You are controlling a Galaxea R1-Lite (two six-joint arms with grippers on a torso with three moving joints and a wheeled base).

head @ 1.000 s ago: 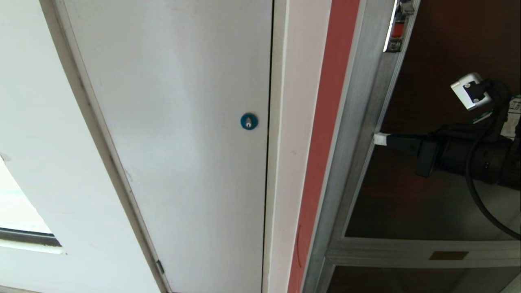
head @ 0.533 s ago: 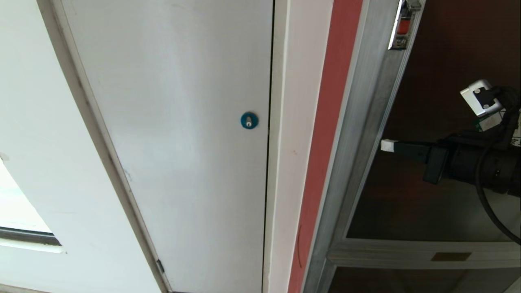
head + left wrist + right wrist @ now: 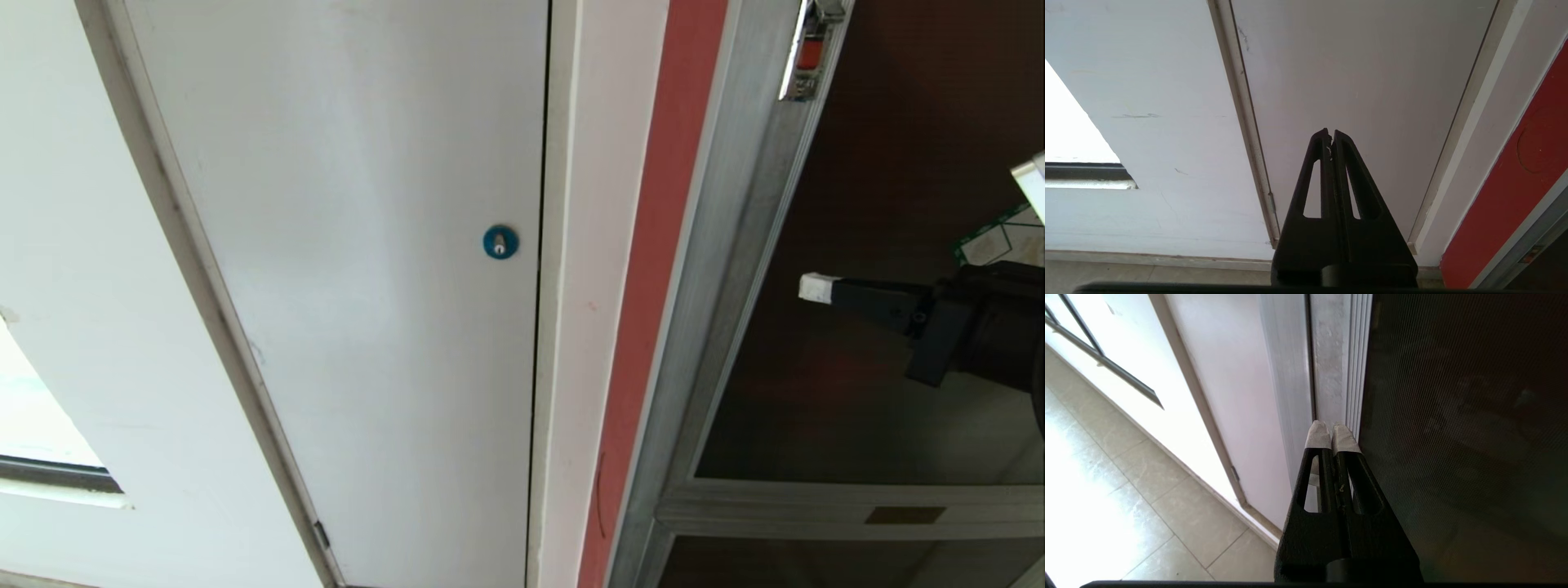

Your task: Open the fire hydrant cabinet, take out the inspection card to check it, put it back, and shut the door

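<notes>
The fire hydrant cabinet's silver frame (image 3: 718, 269) stands to the right of a red wall strip. The door (image 3: 882, 163), dark tinted glass in an aluminium frame, lies flat in that frame, with its small red latch (image 3: 808, 53) at the top and a green-bordered sticker (image 3: 1000, 241) at the far right. My right gripper (image 3: 816, 287) is shut with nothing in it. Its white-taped tips (image 3: 1332, 433) hover in front of the glass (image 3: 1453, 416), a little right of the frame edge. The inspection card is hidden. My left gripper (image 3: 1330, 134) is shut and parked low.
A plain white panel (image 3: 351, 245) with a round blue lock (image 3: 500, 242) fills the wall to the left. A smaller dark glass panel (image 3: 775, 563) sits below the door's crossbar. Tiled floor (image 3: 1126, 498) and a low window (image 3: 33, 425) lie further left.
My right gripper has drawn back to the right, from touching the door's frame edge to a gap in front of the glass. The left arm has not moved.
</notes>
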